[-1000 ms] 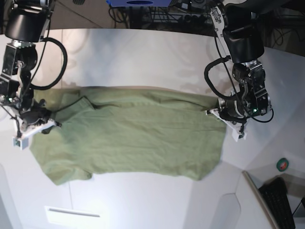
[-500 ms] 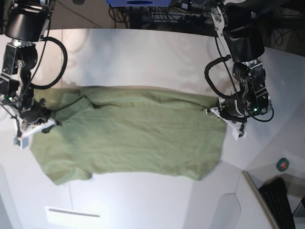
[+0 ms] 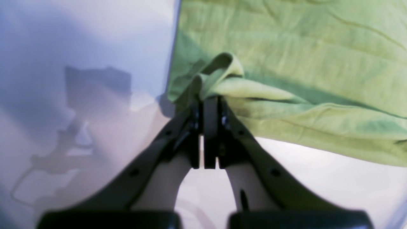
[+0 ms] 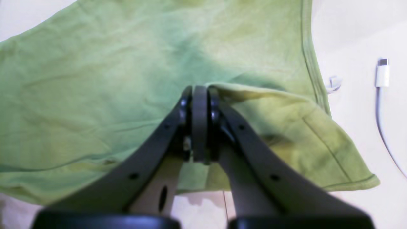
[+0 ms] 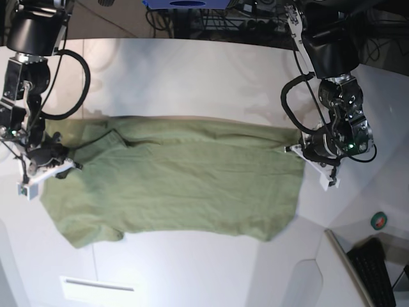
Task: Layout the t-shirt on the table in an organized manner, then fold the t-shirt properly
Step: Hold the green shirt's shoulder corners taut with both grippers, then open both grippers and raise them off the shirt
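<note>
Bright overhead light glares off the smooth white table (image 5: 192, 70), washing out its near edge in the base view. Both wrist views are soft; the black gripper bases blur along the bottom. In the left wrist view a dark arm shadow falls on the tabletop beside the olive-green cotton t-shirt (image 3: 286, 47).

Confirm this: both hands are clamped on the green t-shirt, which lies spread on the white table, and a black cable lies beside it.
Not quite. The cable beside the t-shirt is white, as the right wrist view shows. The rest holds: the left hand and right hand are each shut on the fabric, spread on the white table.
</note>
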